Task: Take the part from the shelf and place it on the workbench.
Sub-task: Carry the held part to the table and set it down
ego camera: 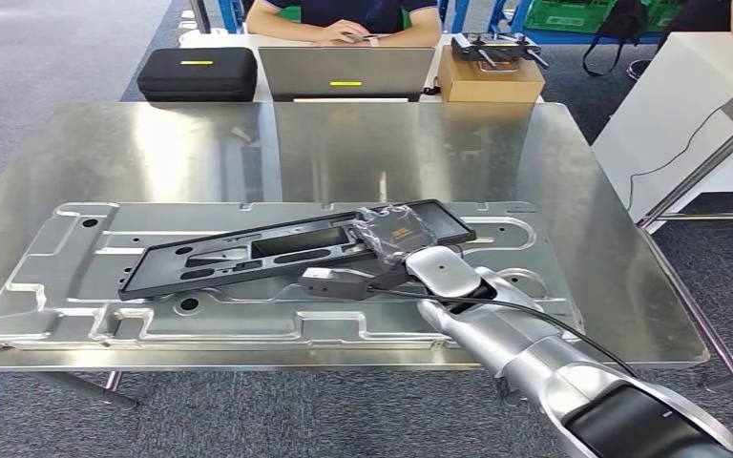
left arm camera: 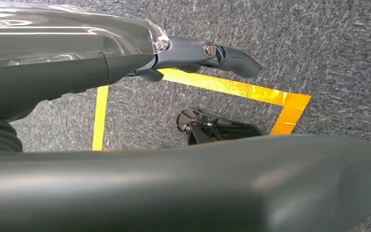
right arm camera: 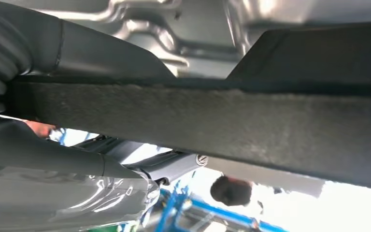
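Note:
A long black plastic part [ego camera: 248, 250] with several cut-outs lies slantwise over a stamped silver metal panel [ego camera: 67, 286] on the steel workbench [ego camera: 420, 143]. My right hand [ego camera: 393, 250] grips the part near its right end, fingers over the top and thumb beneath. In the right wrist view the part's dark edge [right arm camera: 222, 121] crosses the picture between the thumb and fingers of my right hand [right arm camera: 77, 164]. Whether the part's left end touches the panel I cannot tell. My left hand [left arm camera: 125, 58] hangs over the grey floor, fingers apart and holding nothing.
Behind the workbench stand a black case [ego camera: 198, 73], a laptop [ego camera: 346, 72] and a cardboard box [ego camera: 490, 74], with a person [ego camera: 344, 19] seated there. A white table [ego camera: 678, 105] is at the right. Yellow tape [left arm camera: 232, 87] marks the carpet.

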Controlling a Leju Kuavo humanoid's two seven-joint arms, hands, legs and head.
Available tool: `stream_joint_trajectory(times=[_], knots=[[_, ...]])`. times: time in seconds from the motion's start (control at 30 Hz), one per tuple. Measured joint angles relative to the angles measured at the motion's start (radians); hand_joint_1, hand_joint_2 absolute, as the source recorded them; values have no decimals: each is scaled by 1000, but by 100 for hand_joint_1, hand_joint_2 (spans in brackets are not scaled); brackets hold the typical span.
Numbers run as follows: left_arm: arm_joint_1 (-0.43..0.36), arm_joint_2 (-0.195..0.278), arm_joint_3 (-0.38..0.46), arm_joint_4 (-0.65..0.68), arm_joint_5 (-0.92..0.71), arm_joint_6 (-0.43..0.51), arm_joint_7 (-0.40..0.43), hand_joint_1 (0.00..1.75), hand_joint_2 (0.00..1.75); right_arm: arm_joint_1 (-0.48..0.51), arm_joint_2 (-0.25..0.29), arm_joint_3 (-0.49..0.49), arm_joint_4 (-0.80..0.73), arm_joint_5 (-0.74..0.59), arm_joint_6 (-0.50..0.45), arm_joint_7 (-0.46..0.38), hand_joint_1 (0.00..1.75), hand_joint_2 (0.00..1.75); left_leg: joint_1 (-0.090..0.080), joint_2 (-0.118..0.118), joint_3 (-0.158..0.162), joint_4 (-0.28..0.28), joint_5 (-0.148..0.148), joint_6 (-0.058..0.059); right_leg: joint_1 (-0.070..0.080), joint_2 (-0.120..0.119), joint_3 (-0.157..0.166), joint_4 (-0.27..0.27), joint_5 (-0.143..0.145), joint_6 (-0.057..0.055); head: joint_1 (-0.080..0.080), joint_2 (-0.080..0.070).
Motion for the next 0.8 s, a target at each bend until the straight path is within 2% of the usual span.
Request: stream_joint_trajectory(times=[0.17,0.4,0.8], knots=[[0,-3,11,0,1,6,0,0,0,-11,16,-36,58,-13,-4,43,175,175,0,0,0,0,0,0,0,0,0,0,0,0,0,0],[1,-3,23,0,1,10,0,0,0,-23,15,-140,98,-47,-8,62,175,175,0,0,0,0,0,0,0,0,0,0,0,0,0,0],[4,-4,28,0,2,7,-24,0,0,-3,-2,-225,128,-96,8,25,175,175,0,0,0,0,0,0,0,0,0,0,0,0,0,0]])
